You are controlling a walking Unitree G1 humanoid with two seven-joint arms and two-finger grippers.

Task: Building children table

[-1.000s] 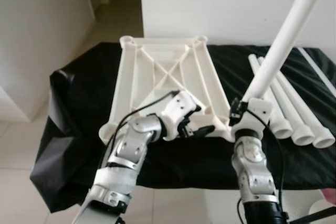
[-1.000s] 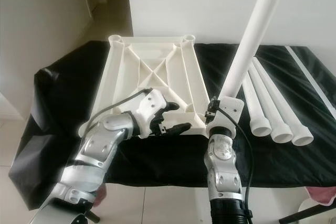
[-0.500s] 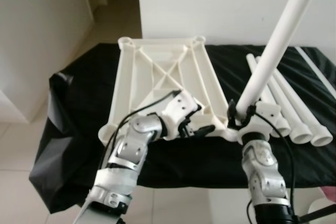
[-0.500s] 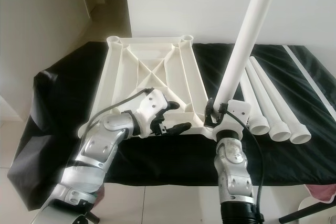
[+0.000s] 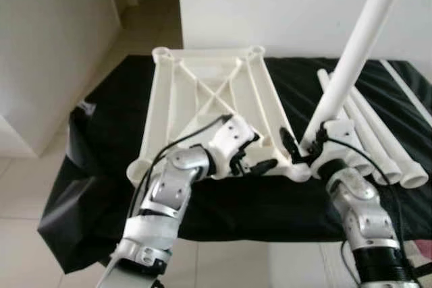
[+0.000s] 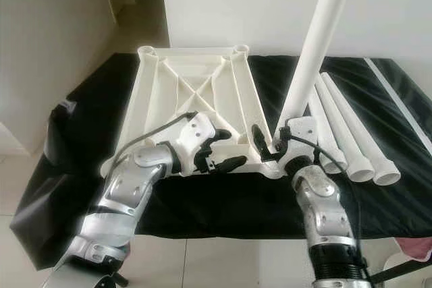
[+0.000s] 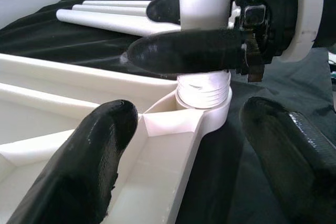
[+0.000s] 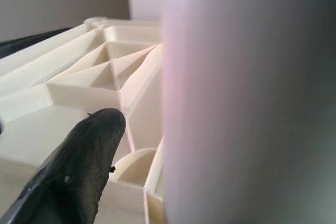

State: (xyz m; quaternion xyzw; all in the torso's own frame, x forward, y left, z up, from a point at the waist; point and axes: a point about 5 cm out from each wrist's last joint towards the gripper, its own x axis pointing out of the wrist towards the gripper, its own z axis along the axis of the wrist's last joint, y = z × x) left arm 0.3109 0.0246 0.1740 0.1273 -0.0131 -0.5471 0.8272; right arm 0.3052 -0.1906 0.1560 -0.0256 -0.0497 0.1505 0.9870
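The white tabletop (image 5: 209, 92) lies upside down on a black-draped table, its ribs facing up. My right gripper (image 5: 304, 146) is open around a long white table leg (image 5: 351, 59) that stands up, leaning to the right. The leg's threaded end (image 7: 203, 88) rests at the near right corner socket (image 7: 210, 109). My left gripper (image 5: 256, 155) is open at the tabletop's near edge, just left of that corner, its fingers (image 7: 79, 171) spread on either side of the corner rail. In the right wrist view the leg (image 8: 247, 103) stands beside one black finger (image 8: 79, 171).
Three spare white legs (image 5: 378, 146) lie side by side on the black cloth (image 5: 101, 133) right of the tabletop, with a thin white rod (image 5: 405, 89) beyond them. A white wall stands behind the table. Tiled floor runs along the left.
My right arm has swung out to the right and the leg's lower end has stayed at the near right corner socket. The left arm has stayed in place.
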